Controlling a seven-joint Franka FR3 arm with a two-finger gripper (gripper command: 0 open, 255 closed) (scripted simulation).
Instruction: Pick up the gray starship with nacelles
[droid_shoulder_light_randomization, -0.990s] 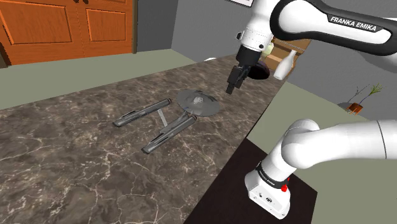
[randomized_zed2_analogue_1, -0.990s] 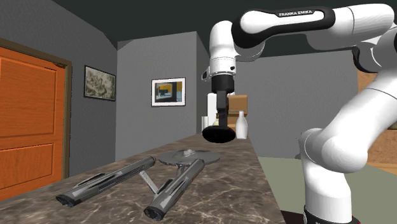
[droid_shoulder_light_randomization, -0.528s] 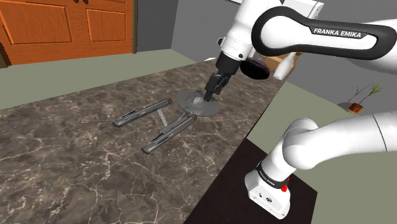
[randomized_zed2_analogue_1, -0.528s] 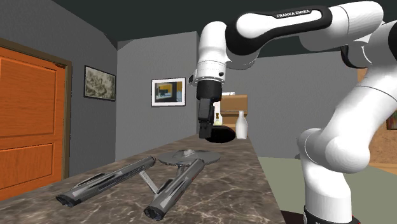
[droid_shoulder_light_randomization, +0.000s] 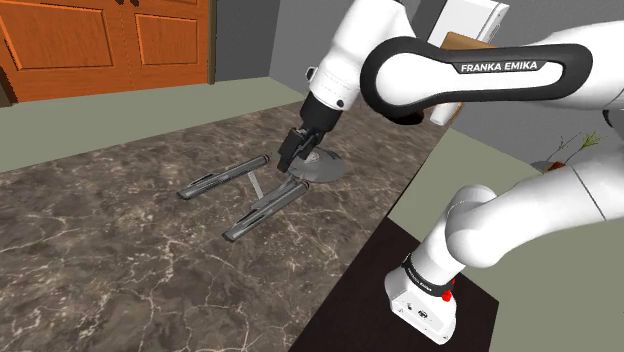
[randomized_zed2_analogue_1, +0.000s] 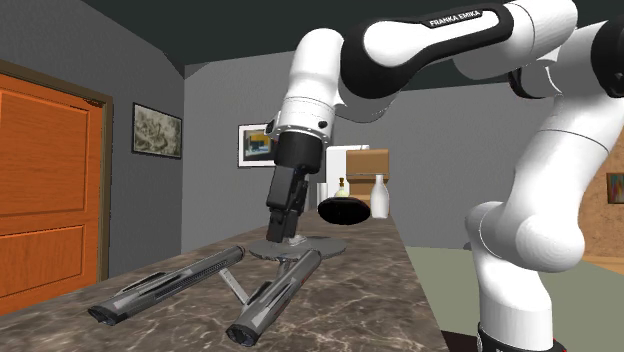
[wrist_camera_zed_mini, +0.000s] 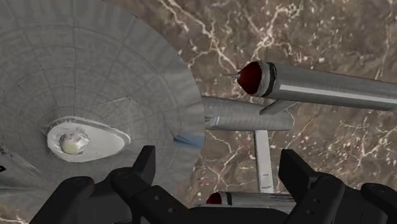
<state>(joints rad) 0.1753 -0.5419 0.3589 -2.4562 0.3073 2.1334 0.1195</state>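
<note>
While the jaws hang spread and empty, they partly hide the starship.

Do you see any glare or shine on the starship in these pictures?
Wrist view: on the starship, a pale streak of glare runs along one nacelle, and the saucer dome shines. Second exterior view: a faint sheen lies on both nacelles.

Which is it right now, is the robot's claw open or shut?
Open: the claw has its two black fingers standing apart over the spaceship, clasping nothing.
</note>
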